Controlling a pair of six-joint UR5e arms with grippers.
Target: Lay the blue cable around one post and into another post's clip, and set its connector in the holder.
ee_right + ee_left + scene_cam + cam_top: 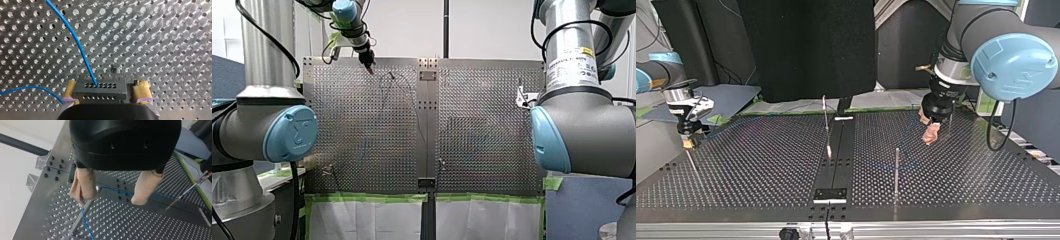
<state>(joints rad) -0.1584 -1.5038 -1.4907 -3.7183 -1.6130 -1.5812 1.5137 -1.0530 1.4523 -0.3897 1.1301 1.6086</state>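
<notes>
In the left wrist view my left gripper (112, 196) is open, its beige fingers (83, 186) spread wide. One finger stands near a metal post (81, 216). The blue cable (162, 195) bends around that post and runs behind the fingers toward a far slanted post (190, 188). My right gripper (106, 85) is low over the perforated plate, with its yellow pads (142, 90) either side of the black connector (100, 88), into which the cable (80, 47) enters. The jaws stand wide, with a gap at one side. In the top view my left gripper (931, 134) hangs at the right and my right gripper (688, 141) at the left.
Thin posts rise from the plate: one (896, 170) near the front middle and a slanted one (826, 125) over the centre seam. A black plate (831, 194) sits on the seam at the top view's near edge. Green tape (372, 198) lines the table's edge.
</notes>
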